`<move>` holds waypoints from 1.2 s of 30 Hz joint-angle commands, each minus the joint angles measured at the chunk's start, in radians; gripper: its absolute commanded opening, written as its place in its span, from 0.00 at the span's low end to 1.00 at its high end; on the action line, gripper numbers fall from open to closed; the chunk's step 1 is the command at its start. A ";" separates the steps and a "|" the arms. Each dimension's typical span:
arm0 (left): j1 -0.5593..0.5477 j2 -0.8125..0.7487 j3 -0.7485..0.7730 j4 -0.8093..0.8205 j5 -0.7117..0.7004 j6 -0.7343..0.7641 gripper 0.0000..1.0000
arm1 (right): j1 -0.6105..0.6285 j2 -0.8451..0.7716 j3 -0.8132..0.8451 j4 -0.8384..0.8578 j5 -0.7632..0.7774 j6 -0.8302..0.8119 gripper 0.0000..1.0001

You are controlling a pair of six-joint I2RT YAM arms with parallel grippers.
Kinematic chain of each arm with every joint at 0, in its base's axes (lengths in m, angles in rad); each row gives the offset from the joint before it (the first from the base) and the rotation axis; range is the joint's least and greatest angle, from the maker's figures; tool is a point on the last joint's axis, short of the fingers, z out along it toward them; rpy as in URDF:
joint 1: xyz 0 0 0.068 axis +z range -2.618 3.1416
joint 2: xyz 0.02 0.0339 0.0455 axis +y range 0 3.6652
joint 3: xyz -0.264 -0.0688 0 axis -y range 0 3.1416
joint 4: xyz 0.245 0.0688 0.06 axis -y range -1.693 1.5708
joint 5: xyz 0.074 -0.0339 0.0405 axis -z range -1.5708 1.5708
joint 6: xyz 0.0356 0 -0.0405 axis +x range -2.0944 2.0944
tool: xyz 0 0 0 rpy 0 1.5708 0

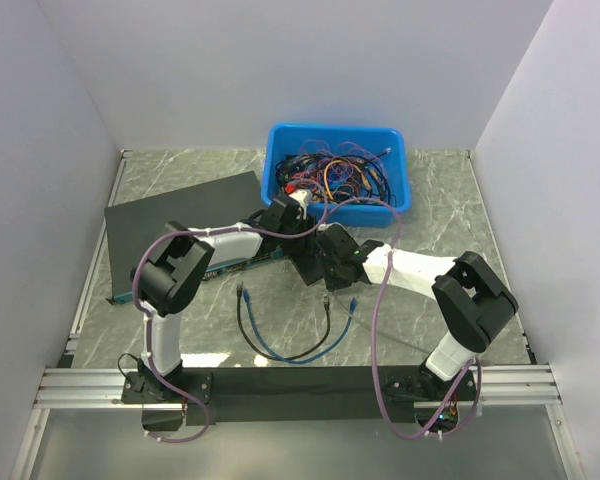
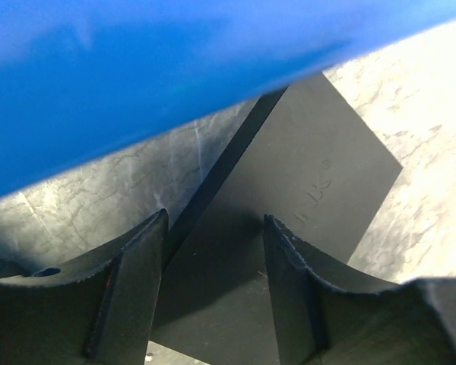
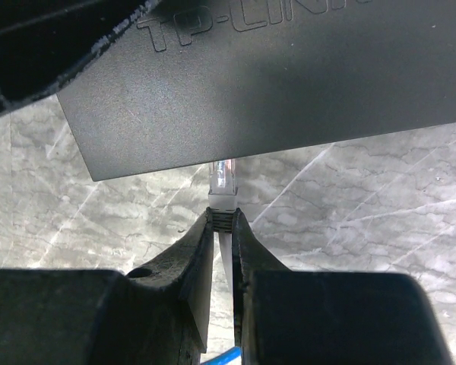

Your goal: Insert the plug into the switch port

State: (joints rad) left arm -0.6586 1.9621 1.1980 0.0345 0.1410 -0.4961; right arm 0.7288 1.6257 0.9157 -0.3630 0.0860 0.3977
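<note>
The insertion itself is in hand. In the right wrist view, the right gripper (image 3: 223, 215) is clamped on the clear plug (image 3: 223, 179), pinching its rear. The thin grey network cable (image 3: 220, 355) trails out below the fingers. The plug points straight at the near edge of the small black TP-Link switch (image 3: 273, 84), and its tip reaches the line of that edge. The switch port is on the side face, hidden under the overhang from this angle. I cannot tell whether the tip has entered the socket or only sits at its mouth.

The left gripper (image 2: 215, 224) has its fingers (image 2: 137, 289) apart, straddling one corner of the switch just beside the blue bin (image 2: 137, 68). Whether the pads bear on the casing is not clear. It appears placed to keep the switch from sliding on the marble table (image 3: 365, 190).

The next move probably calls for a short, straight push along the plug's own axis. The plug should be kept level and its latch tab correctly oriented while the switch is braced. Any sideways drift or tilt risks jamming the plug against the port's rim or shoving the light switch away
</note>
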 commanded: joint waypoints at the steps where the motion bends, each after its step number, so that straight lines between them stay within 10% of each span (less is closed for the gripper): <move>1: -0.030 -0.016 -0.032 -0.105 0.012 0.045 0.57 | 0.003 -0.029 0.072 0.070 -0.006 -0.030 0.00; 36: -0.128 -0.051 -0.123 -0.054 0.204 0.238 0.55 | 0.011 -0.052 0.043 0.234 0.055 -0.181 0.00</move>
State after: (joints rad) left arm -0.6998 1.9175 1.1179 0.1032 0.1711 -0.3206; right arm 0.7361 1.6180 0.9237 -0.3969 0.1131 0.2398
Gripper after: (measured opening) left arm 0.554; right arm 0.165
